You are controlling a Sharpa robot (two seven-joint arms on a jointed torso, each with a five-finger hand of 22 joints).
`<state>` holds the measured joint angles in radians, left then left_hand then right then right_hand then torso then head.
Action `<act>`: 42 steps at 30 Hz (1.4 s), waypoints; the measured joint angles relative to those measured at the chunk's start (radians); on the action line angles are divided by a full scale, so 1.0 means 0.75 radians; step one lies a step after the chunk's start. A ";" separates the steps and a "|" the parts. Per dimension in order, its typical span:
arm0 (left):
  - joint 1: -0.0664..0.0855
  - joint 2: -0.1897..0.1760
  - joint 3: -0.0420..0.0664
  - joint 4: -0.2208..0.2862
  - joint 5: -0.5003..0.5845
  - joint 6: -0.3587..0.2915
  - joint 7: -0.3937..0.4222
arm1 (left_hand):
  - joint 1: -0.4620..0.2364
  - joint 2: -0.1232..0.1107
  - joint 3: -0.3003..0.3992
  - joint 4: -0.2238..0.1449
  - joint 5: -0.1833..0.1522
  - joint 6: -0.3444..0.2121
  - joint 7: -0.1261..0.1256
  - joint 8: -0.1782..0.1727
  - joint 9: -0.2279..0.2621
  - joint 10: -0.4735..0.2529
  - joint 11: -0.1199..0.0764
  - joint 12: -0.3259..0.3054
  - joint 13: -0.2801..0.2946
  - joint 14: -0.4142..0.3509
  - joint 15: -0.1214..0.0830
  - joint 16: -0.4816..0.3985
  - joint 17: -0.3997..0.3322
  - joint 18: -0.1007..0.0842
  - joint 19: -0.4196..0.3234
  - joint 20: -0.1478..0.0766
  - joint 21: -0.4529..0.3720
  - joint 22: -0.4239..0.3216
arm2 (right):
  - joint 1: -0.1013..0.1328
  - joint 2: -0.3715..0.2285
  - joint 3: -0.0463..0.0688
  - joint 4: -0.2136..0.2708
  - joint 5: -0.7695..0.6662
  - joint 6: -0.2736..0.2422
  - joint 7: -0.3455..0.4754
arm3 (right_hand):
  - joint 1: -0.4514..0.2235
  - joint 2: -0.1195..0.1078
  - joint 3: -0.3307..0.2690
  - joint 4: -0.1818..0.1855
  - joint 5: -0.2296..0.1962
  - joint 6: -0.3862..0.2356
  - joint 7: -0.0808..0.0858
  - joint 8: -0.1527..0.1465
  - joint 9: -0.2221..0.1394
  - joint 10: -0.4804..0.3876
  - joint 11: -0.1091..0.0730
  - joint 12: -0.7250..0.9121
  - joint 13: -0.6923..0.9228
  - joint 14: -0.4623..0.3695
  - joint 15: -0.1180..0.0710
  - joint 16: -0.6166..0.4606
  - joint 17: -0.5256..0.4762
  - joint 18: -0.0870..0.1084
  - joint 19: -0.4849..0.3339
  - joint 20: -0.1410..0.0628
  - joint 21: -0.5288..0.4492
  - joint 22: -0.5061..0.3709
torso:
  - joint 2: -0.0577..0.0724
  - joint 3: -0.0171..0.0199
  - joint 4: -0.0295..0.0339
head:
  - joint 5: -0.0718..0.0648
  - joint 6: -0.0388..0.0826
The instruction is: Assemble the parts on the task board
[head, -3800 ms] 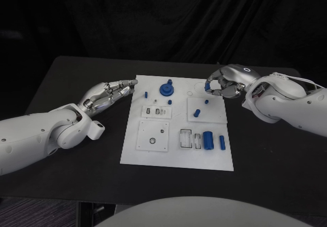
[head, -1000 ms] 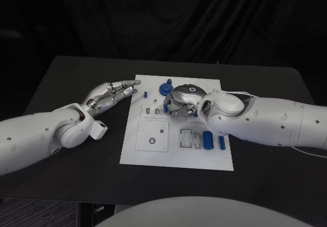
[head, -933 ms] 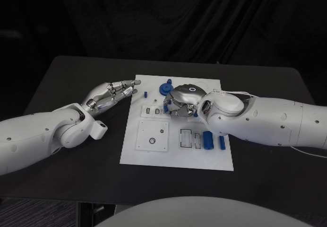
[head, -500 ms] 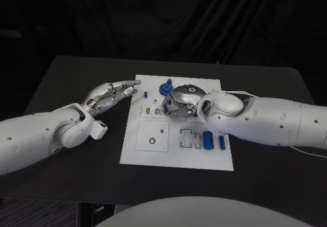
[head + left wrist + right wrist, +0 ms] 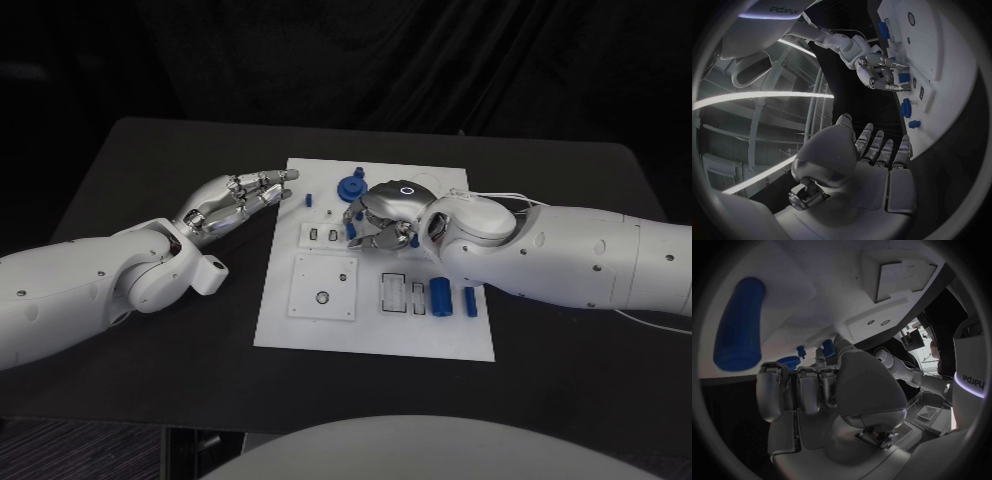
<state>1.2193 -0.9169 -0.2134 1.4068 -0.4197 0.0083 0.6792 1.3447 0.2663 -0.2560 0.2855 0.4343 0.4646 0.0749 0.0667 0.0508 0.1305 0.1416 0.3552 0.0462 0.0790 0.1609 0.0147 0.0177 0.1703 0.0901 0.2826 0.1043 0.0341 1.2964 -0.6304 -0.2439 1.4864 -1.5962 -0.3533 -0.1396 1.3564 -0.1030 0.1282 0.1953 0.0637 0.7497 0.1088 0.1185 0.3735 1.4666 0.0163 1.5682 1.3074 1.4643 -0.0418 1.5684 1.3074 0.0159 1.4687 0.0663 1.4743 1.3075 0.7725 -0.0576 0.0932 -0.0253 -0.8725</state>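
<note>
The white task board [image 5: 372, 330] lies in the middle of the black table. My right hand [image 5: 378, 222] hovers low over its upper middle with fingers curled down, pinching a small blue part [image 5: 351, 228] just above the slotted white block [image 5: 317, 236]. The right wrist view shows that small blue part [image 5: 826, 347] at the fingertips. My left hand [image 5: 231, 200] hangs beside the board's far left edge, fingers stretched out and holding nothing; the left wrist view shows the same left hand [image 5: 879, 160] with the right hand [image 5: 878, 72] hovering over the board.
A blue gear [image 5: 351, 188] and a blue peg [image 5: 307, 198] stand near the board's far edge. Two blue cylinders [image 5: 440, 296] lie at the right of the board, beside a slotted block. A square plate with a hole [image 5: 323, 290] sits at the near left.
Since the earliest frame my right hand has come from the board's far right corner to its upper middle. Over the last second it has barely shifted. The left hand has stayed still.
</note>
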 measured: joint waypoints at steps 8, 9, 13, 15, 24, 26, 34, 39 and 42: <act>-0.001 -0.013 0.000 0.013 0.000 -0.008 0.000 | 0.010 0.002 0.005 -0.005 -0.026 0.000 0.000 0.000 0.000 0.000 0.000 0.000 0.000 0.000 0.000 0.000 0.000 0.000 0.002 0.002 0.000 0.000 | -0.005 -0.039 -0.004 0.010 0.000 -0.080 0.048 | 0.003 -0.066 -0.007 0.096 -0.011 -0.099 -0.011 -0.042 -0.045 0.000 0.000 0.000 0.001 0.000 0.000 0.000 0.000 0.000 0.000 0.000 0.000 0.000 | 0.000 0.0004 0.0000 | 0.009 0.000; -0.001 -0.015 0.000 0.016 0.000 -0.010 0.000 | 0.013 -0.001 0.006 -0.006 -0.030 0.000 0.000 0.000 0.000 0.000 0.000 0.000 0.000 0.000 0.000 0.000 0.000 0.000 0.005 0.005 0.000 0.001 | -0.004 -0.045 -0.004 0.014 0.000 -0.098 0.056 | 0.000 -0.069 -0.009 0.109 -0.015 -0.100 -0.013 -0.043 -0.048 0.000 0.000 0.000 0.001 0.000 0.000 0.000 0.000 0.000 0.000 0.000 0.002 0.000 | 0.000 0.0005 0.0000 | 0.011 0.000; -0.001 -0.023 0.000 0.018 0.000 -0.025 0.000 | -0.005 0.000 -0.015 0.006 -0.119 0.010 0.010 0.000 0.000 0.000 0.000 0.005 0.000 0.000 0.000 0.000 0.001 0.000 0.005 0.005 0.009 0.002 | 0.019 -0.072 -0.004 0.040 -0.001 -0.184 0.094 | -0.008 -0.078 -0.015 0.124 -0.015 -0.100 -0.013 -0.043 -0.053 0.000 0.000 0.000 0.001 0.000 0.000 0.000 0.000 0.000 0.000 0.000 0.010 0.000 | -0.001 0.0005 0.0000 | 0.022 0.000; -0.001 -0.027 0.000 0.017 0.000 -0.033 0.000 | -0.115 0.014 -0.074 -0.001 -0.318 0.017 0.017 0.000 0.001 0.000 0.000 0.007 0.000 0.000 0.000 0.000 0.001 0.000 0.009 0.009 0.009 0.002 | 0.040 -0.094 -0.002 0.061 -0.001 -0.231 0.115 | -0.016 -0.085 -0.015 0.124 -0.015 -0.100 -0.013 -0.043 -0.054 0.000 0.000 0.000 0.001 0.000 0.000 0.000 0.000 0.000 0.000 0.000 0.010 0.000 | -0.001 0.0004 -0.0003 | 0.031 0.000; 0.001 -0.033 0.000 0.005 0.000 -0.069 0.000 | -0.320 0.025 -0.188 0.007 -0.514 0.022 0.022 0.000 0.004 0.026 0.017 0.015 0.004 0.062 0.000 0.018 0.015 0.000 0.072 0.007 0.048 0.012 | 0.117 -0.214 0.000 0.146 0.009 -0.384 0.214 | -0.053 -0.082 -0.018 0.128 -0.015 -0.088 -0.025 -0.043 -0.060 0.000 -0.010 0.000 0.001 0.002 -0.008 0.000 0.000 0.000 -0.005 -0.005 0.026 0.000 | -0.012 0.0037 0.0000 | 0.041 0.036; 0.003 -0.028 0.000 -0.002 0.000 -0.075 0.000 | -0.325 0.030 -0.190 0.005 -0.514 0.031 0.031 0.000 0.005 0.050 0.020 0.038 0.007 0.114 -0.002 0.037 0.025 0.000 0.102 0.005 0.068 0.018 | 0.122 -0.237 0.000 0.158 0.012 -0.399 0.227 | -0.060 -0.074 -0.018 0.128 -0.015 -0.087 -0.026 -0.037 -0.061 0.000 -0.010 0.000 0.001 0.001 -0.009 0.000 0.000 0.000 -0.005 -0.005 0.026 0.000 | -0.017 0.0072 0.0005 | 0.042 0.048; 0.022 0.045 -0.001 -0.075 0.108 -0.085 0.000 | -0.276 0.035 -0.064 0.010 -0.403 0.099 0.046 0.017 0.012 0.252 0.079 0.226 0.027 0.602 0.020 0.203 0.161 0.000 0.457 0.000 0.320 0.103 | 0.128 -0.329 -0.005 0.165 0.029 -0.432 0.253 | -0.052 -0.017 0.011 0.125 -0.015 -0.051 -0.022 -0.022 -0.068 0.000 -0.010 0.000 0.001 0.001 -0.009 0.000 0.000 0.000 -0.005 -0.005 0.026 0.000 | -0.042 0.0174 0.0005 | 0.054 0.112; 0.048 0.064 0.001 -0.090 0.187 -0.120 0.000 | -0.031 -0.003 0.042 -0.040 -0.054 0.162 0.054 0.025 0.014 0.431 0.104 0.369 0.078 0.862 0.020 0.481 0.296 0.000 0.701 -0.008 0.506 0.189 | 0.128 -0.359 -0.005 0.145 0.042 -0.436 0.254 | -0.035 0.000 0.021 0.122 -0.015 -0.044 -0.019 -0.017 -0.072 0.000 -0.010 0.000 0.000 0.001 -0.009 0.000 0.000 0.000 -0.005 -0.005 0.031 0.000 | -0.060 0.0230 -0.0026 | 0.060 0.147; 0.063 0.068 0.000 -0.089 0.181 -0.168 0.000 | 0.066 -0.047 0.044 -0.025 -0.067 0.210 0.074 0.028 0.017 0.594 0.083 0.519 0.149 1.001 -0.013 0.761 0.432 0.000 0.859 -0.033 0.677 0.274 | 0.128 -0.371 -0.006 0.135 0.049 -0.437 0.254 | 0.001 0.046 0.041 0.113 0.018 -0.011 -0.018 0.000 -0.081 0.000 -0.010 0.000 0.000 0.001 -0.009 0.000 0.000 0.000 -0.005 -0.005 0.031 0.000 | -0.072 0.0263 -0.0056 | 0.065 0.153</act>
<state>1.2663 -0.8662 -0.2132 1.3398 -0.2838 -0.1174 0.6792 1.3942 0.2312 -0.2226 0.2666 0.3840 0.6221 0.1305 0.0874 0.0635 0.5762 0.2040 0.7442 0.1578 0.8297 0.1511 0.5852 0.3419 0.1699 0.7341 0.2579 0.6117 0.2396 1.3926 -0.9085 -0.2481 1.5874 -1.5595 -0.6807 0.0509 1.3573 -0.0686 0.1591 0.2797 0.0773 0.7413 0.0953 0.1183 0.3129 1.4668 0.0089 1.5681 1.3078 1.4651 -0.0483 1.5684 1.3074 0.0159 1.4651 0.0626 1.4978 1.3073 0.7185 -0.0379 0.0890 0.0235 -0.7578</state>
